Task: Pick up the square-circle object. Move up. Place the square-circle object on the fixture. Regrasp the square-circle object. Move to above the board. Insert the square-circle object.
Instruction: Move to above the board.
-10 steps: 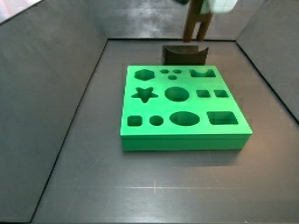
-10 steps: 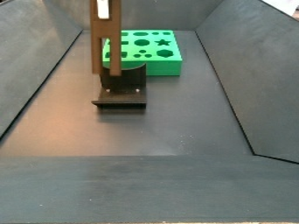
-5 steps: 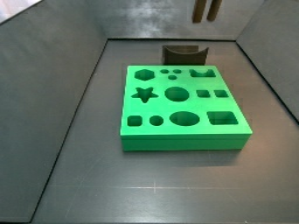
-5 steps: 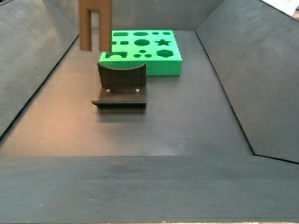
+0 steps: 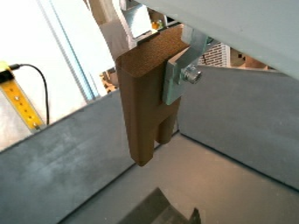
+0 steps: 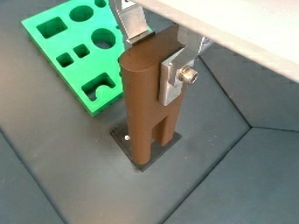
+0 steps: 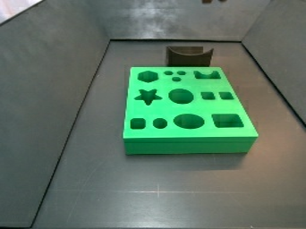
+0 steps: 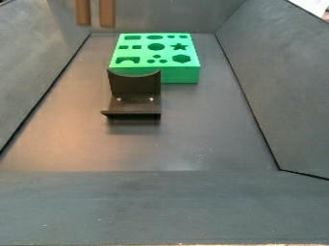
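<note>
Dark grey surface [image 8: 193,135], walled on all sides by grey panels.

Board [image 7: 189,111]: bright green square slab lying flat on the surface, also seen in the other side view [image 8: 156,56] and a wrist view [image 6: 73,48]. Its top is cut with a star, circles, squares, an oval and smaller shapes.

Fixture [image 8: 133,95]: small, nearly black bracket on a base plate, standing just beside one edge of the board, apart from it. In a side view [image 7: 189,55] its notched top shows behind the board's far edge. In a wrist view only a dark corner of it shows [image 5: 163,210], directly below the peg.

Peg [image 6: 149,101]: brown, wood-like and long, hanging upright, well above the surface. One wrist view shows it rounded like a cylinder along one side; the other [image 5: 146,101] shows flat, square-edged faces, with a slot cut up from the lower end. In a side view only its lower tips show at the upper edge of the picture [image 8: 94,12], as two brown prongs above and behind the fixture. In the other side view a small dark trace at the upper edge [image 7: 213,2] is too little to identify.

Tool [image 6: 159,54]: closed on the upper part of the peg. One silver finger plate [image 6: 177,72] with a bolt presses against its side; the same plate shows in the other wrist view [image 5: 179,77].
</note>
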